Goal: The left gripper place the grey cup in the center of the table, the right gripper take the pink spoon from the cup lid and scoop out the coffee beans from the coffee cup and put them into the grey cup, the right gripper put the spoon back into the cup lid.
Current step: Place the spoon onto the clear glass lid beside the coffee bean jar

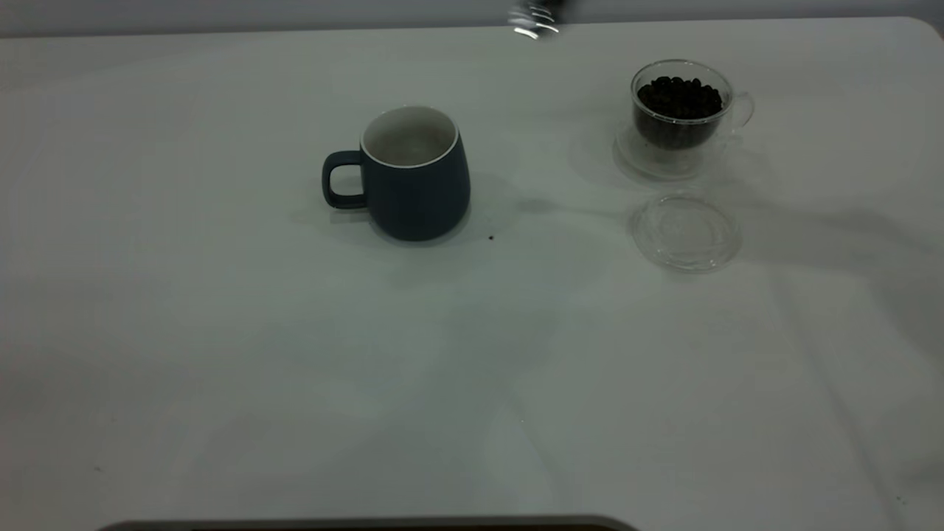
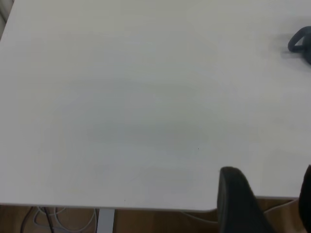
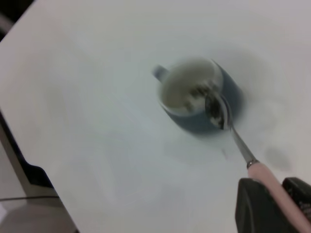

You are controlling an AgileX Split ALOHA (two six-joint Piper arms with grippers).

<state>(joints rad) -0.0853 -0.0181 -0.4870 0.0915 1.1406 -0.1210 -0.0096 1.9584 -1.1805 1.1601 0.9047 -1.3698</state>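
Observation:
The grey cup (image 1: 413, 173) stands upright near the middle of the table (image 1: 221, 332), handle to the left; its white inside looks bare in the exterior view. The coffee cup (image 1: 682, 110), full of coffee beans (image 1: 678, 96), stands at the back right, with the cup lid (image 1: 686, 232) lying bare in front of it. My right gripper (image 3: 279, 199) is shut on the pink handle of the pink spoon (image 3: 233, 133), whose blurred bowl hovers over the grey cup (image 3: 194, 97) rim. Dark specks show at the bowl. The spoon's tip (image 1: 535, 22) shows blurred at the exterior view's top edge. My left gripper (image 2: 269, 199) hangs open at the table edge.
One stray bean (image 1: 491, 237) lies on the table just right of the grey cup. The table's near edge and cables below it (image 2: 63, 218) show in the left wrist view. A dark rim (image 1: 369, 525) runs along the exterior view's bottom.

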